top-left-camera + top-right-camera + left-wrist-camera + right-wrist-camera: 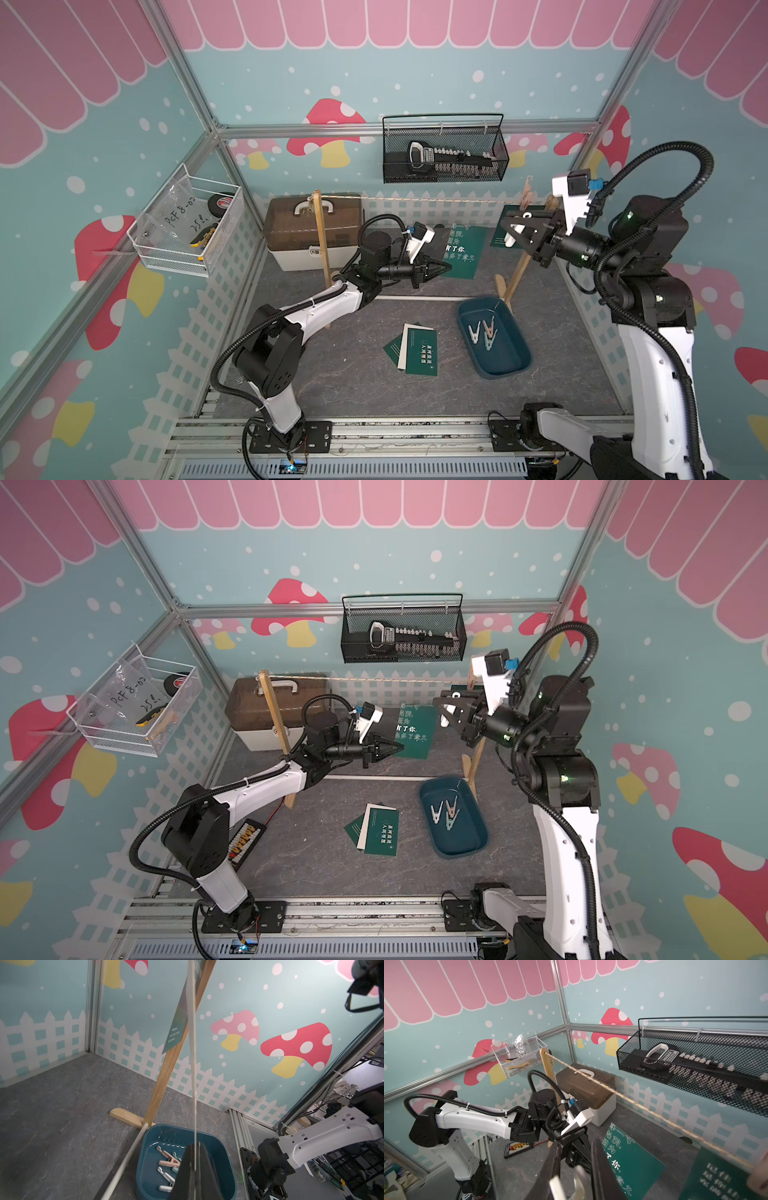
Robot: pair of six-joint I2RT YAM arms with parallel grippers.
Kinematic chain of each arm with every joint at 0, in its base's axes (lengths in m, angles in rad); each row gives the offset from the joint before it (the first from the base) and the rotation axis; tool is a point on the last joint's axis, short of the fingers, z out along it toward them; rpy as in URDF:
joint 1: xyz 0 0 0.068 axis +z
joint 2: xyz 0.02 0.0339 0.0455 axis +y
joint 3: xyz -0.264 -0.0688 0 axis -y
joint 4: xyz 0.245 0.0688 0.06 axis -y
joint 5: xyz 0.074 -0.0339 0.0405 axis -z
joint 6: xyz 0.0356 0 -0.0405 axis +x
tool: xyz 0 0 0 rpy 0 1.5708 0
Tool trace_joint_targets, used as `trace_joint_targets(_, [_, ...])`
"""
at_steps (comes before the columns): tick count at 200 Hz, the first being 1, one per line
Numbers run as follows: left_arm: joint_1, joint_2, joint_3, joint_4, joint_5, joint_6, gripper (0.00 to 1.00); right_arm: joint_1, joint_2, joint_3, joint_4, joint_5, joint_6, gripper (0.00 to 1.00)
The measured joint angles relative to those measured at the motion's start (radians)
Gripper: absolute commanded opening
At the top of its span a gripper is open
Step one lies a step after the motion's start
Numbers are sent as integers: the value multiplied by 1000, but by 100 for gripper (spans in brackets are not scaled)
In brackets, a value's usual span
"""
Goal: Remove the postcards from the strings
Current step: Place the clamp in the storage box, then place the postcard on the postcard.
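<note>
Closest to the viewer, the raised right pincer (514, 231) is clenched on a white clothespin (556, 1186), probably bound for the blue tub (505, 353), where three pastel clothespins (482, 332) lie. Lower down, the left pincer (440, 267) is clamped on the left edge of a dark green postcard (463, 249) with white Chinese text; its top sits clear of the string (415, 200), so that grip alone seems to keep it from dropping. The string stretches between the left post (322, 241) and right post (517, 270). One hanging postcard (720, 1178) is pinned there by a pinkish clothespin (527, 195), beside the right post. Three stacked postcards (422, 353), two green and one white, rest on the grey surface (353, 395) near the tub.
</note>
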Motion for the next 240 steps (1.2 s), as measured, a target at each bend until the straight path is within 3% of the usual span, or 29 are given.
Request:
trace_joint_targets(30, [-21,-68,-76,-124,-51,11,0,0,-155,-238,-53,-14,-15,5])
trace_joint_targets(71, [-33,-172,-237,-158,-91,-18,0,0,-293,-585,-76,40,-9,4])
trace_joint_targets(131, [-80,-198,-366,-196,-119,-77,0,0,-310,-984,79,383,204,2])
trace_joint_targets(171, [-140,-216,-432,-240,-150,-101,0,0,-311,-1128,203,574,284,2])
trace_joint_targets(207, [-155,-242,-486,-223,-206,-172,0,0,-212,-1162,287,647,304,3])
trace_joint_targets(240, [-190,-260,-564,-166,-257,-299,0,0,-135,-1165,318,690,302,12])
